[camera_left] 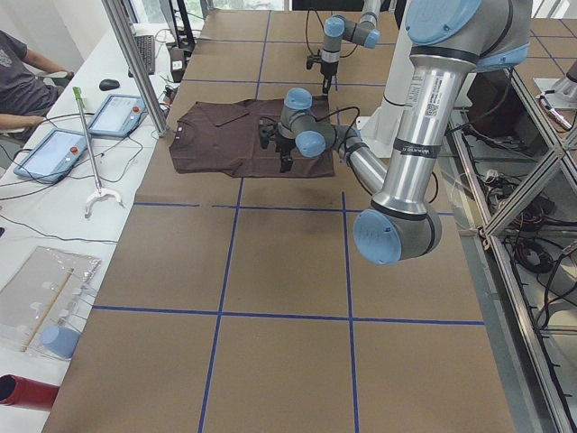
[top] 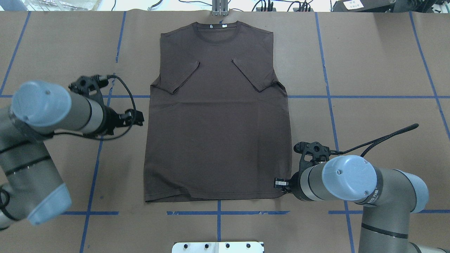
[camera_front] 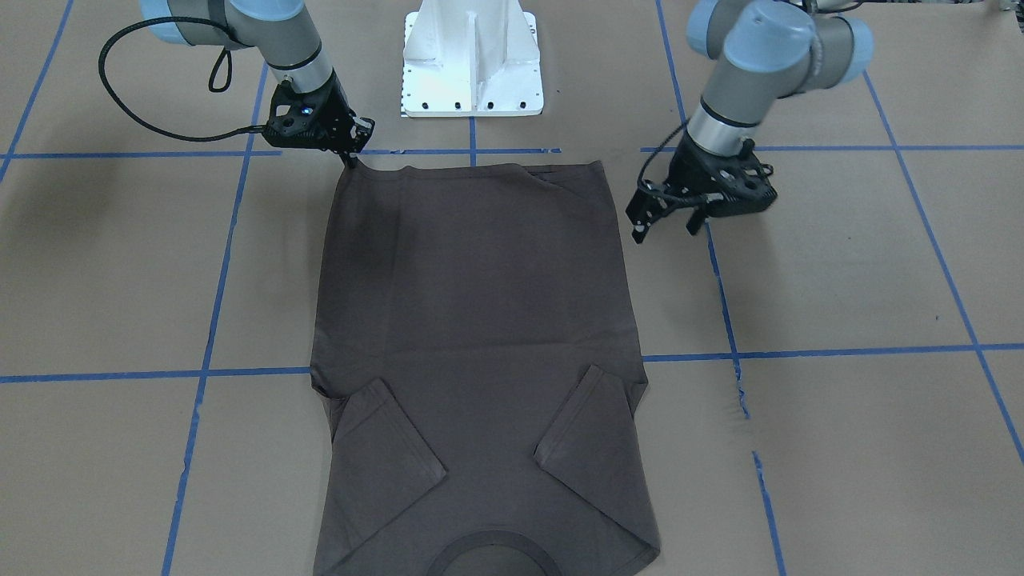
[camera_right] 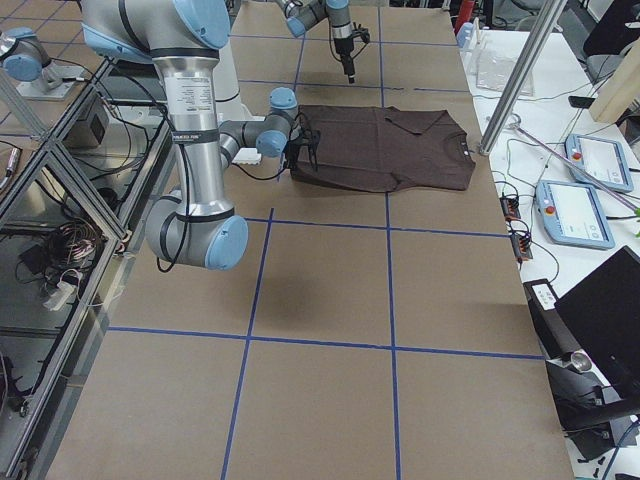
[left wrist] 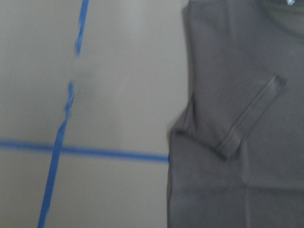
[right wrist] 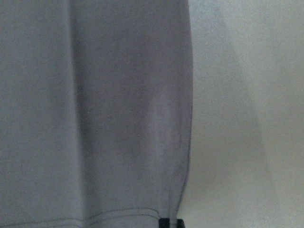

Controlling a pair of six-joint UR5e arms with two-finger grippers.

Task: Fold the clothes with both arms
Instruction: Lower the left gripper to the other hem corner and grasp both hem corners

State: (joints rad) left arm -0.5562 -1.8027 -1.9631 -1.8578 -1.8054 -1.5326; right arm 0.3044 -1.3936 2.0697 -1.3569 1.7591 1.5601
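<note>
The dark brown-grey T-shirt (camera_front: 480, 320) lies flat on the table, both sleeves folded in over the body, collar (top: 218, 26) on the far side from me. My right gripper (camera_front: 352, 158) is down at the hem's right corner (top: 277, 186), fingers together and apparently pinching that corner. Two fingertips show at the hem corner in the right wrist view (right wrist: 171, 222). My left gripper (camera_front: 668, 224) is open and empty, just off the shirt's left side edge at mid-body (top: 139, 117). The left wrist view shows the shirt's left sleeve (left wrist: 247, 118), blurred.
The table (top: 369, 70) is covered in brown paper with a blue tape grid. The white bolted pedestal (camera_front: 472, 64) stands just behind the hem. Tablets (camera_left: 54, 149), a metal pole (camera_left: 135, 63) and a seated person (camera_left: 18, 63) are beyond the collar end.
</note>
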